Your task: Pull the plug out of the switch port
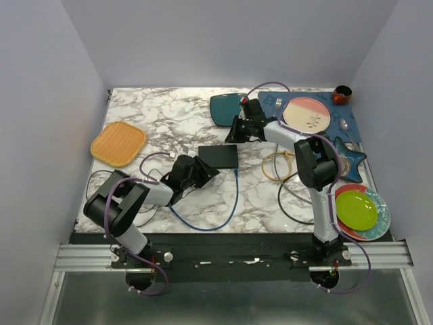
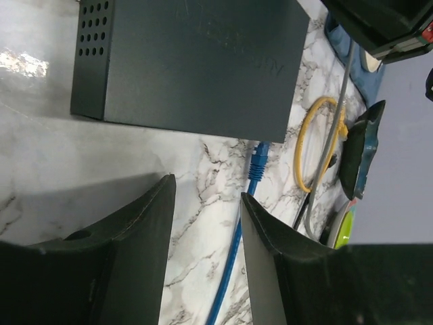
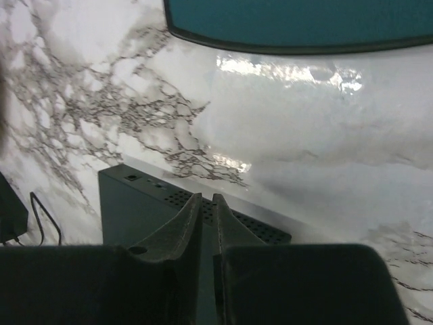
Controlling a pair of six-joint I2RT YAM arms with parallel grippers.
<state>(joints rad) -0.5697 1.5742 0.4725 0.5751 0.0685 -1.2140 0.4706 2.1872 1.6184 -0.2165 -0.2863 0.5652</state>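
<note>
Plug (image 2: 258,162) and switch (image 1: 218,156) sit mid-tabletop (image 1: 169,122), and we read the scene from the near edge outward.

Nearest us, the blue cable (image 1: 226,210) loops across the marble and runs up to the plug. The plug is seated in the switch's near long edge, at its right end. Its long axis runs near to far, so we judge the pull has to come back toward the near edge, along the cable.

The left gripper (image 1: 206,172) hovers just near and left of that corner. In its wrist view the fingers are spread, with marble and the blue cable visible between them and nothing held. The plug lies just ahead of the left gripper and off toward one finger rather than centred in the gap. We think that sideways offset is what the coming move depends on: the left gripper needs to shift right before it can straddle the plug.

Farther back, the right gripper (image 1: 233,133) is over the switch's far edge. Its fingers are drawn almost together with only a slit between them and nothing visible in it. We cannot tell whether the tips are pressing on the box.

The left arm is clearly the one nearer the plug. Beyond the switch lies the teal plate (image 1: 226,108), well apart from it.
</note>
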